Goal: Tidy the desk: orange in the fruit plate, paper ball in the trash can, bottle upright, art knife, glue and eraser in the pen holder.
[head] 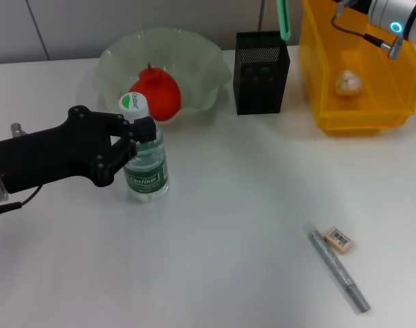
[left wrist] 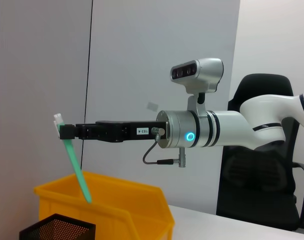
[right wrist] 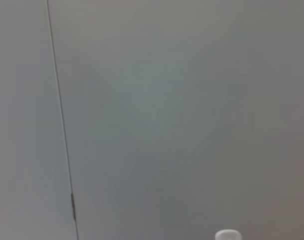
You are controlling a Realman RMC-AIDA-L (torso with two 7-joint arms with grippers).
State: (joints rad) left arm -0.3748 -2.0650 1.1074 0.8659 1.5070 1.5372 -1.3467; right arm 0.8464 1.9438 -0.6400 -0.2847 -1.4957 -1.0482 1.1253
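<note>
Head view: left gripper (head: 143, 140), black, closed on nothing in front of the neck of the small clear plastic water bottle (head: 147, 167) with green label, standing upright on the white table (head: 228, 205), just in front of the pale green translucent fruit plate (head: 208, 65) with ruffled rim. Red-orange orange (head: 158, 92) inside that plate. Crumpled off-white paper ball (head: 348, 82) inside the bright yellow rectangular trash can (head: 358, 113) at the far right edge. Square black mesh pen holder (head: 261, 72) between plate and can. Beige eraser (head: 339, 240) touching a grey pen-like tool (head: 341, 270) near the front right; wide bare table between these and the bottle. Right gripper (left wrist: 62, 132), seen from the left wrist view, above the can, grasping a green stick (left wrist: 77, 172).
</note>
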